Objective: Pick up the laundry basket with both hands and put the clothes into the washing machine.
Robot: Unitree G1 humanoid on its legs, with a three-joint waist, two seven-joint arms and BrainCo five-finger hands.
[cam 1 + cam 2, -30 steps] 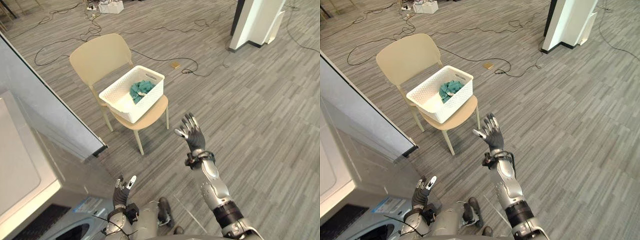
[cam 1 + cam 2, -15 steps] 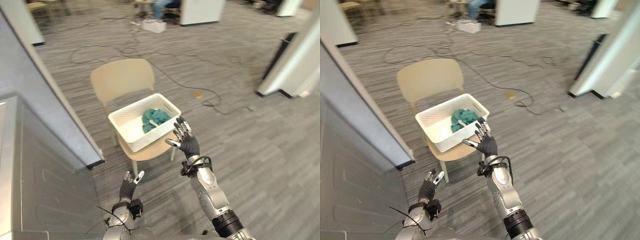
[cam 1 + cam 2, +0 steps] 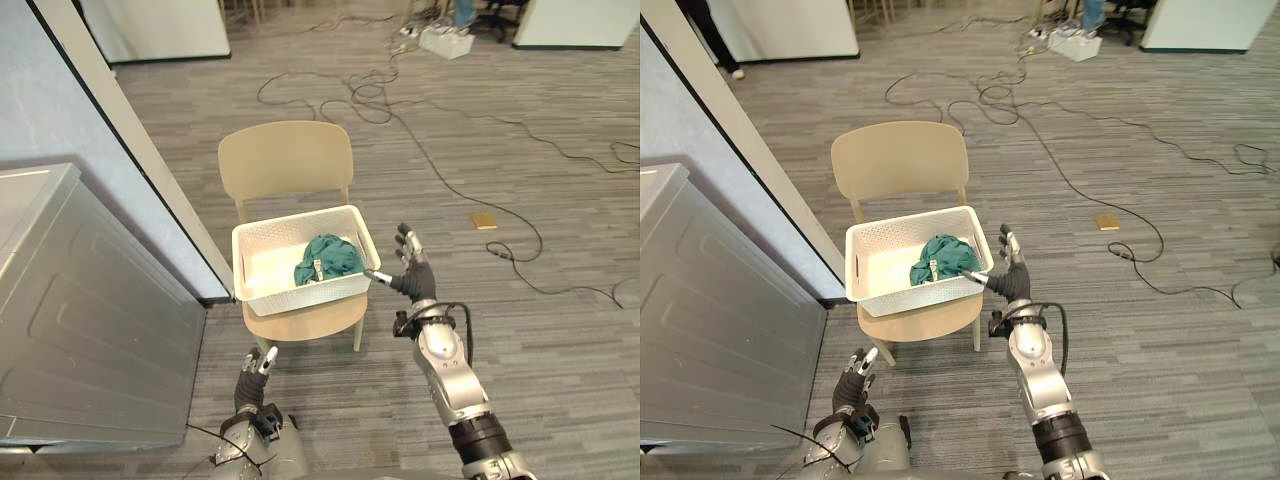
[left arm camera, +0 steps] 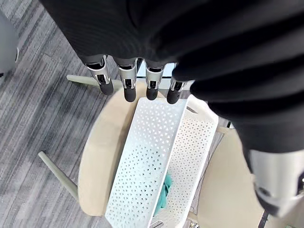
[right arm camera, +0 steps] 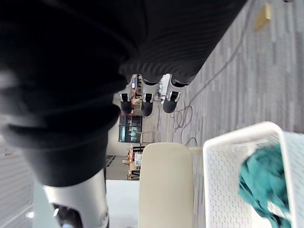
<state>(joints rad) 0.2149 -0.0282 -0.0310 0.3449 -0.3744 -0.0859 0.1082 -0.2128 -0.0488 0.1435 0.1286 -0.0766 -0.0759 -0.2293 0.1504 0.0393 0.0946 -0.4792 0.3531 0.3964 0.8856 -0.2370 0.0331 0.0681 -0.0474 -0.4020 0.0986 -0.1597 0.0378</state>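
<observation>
A white perforated laundry basket stands on the seat of a beige chair, with a bundle of green clothes in its right half. My right hand is open just off the basket's right end, its thumb close to the rim. My left hand is open and low, in front of the chair and above seat height. The left wrist view looks past straight fingers onto the basket. In the right wrist view the fingers are straight, with the basket and clothes past them.
The grey washing machine stands at my left, its side toward the chair, with a blue-grey partition wall behind it. Black cables trail over the floor to the right and beyond the chair. A small tan block lies there.
The camera has swung, so the whole scene has shifted. My right hand has gone from in front of the basket to its right end. The left hand remains low.
</observation>
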